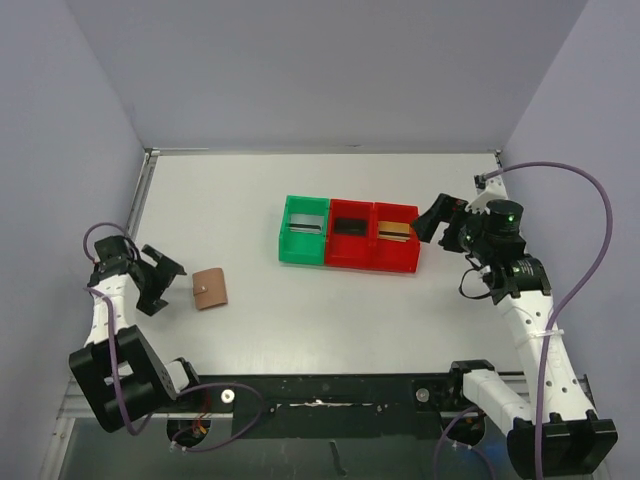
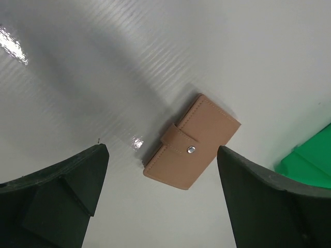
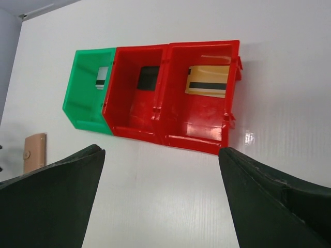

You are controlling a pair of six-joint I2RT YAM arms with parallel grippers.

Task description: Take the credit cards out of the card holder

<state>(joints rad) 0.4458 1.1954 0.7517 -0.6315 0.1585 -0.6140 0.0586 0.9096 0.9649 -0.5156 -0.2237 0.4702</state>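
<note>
The tan leather card holder (image 1: 210, 288) (image 2: 192, 142) lies snapped shut on the white table, also visible at the left edge of the right wrist view (image 3: 34, 152). My left gripper (image 1: 163, 283) (image 2: 161, 150) stands open just left of it, not touching. A gold credit card (image 1: 396, 231) (image 3: 208, 81) lies in the right red bin, a black one (image 1: 350, 226) (image 3: 149, 78) in the middle red bin, and a silvery grey one (image 1: 303, 227) (image 3: 102, 77) in the green bin. Beside the right red bin my right gripper (image 1: 432, 225) (image 3: 161, 151) is open and empty.
A green bin (image 1: 287, 246) (image 3: 77, 106) and two red bins (image 1: 345, 257) (image 3: 196, 137) stand joined in a row at mid-table. Grey walls enclose the table on the left, back and right.
</note>
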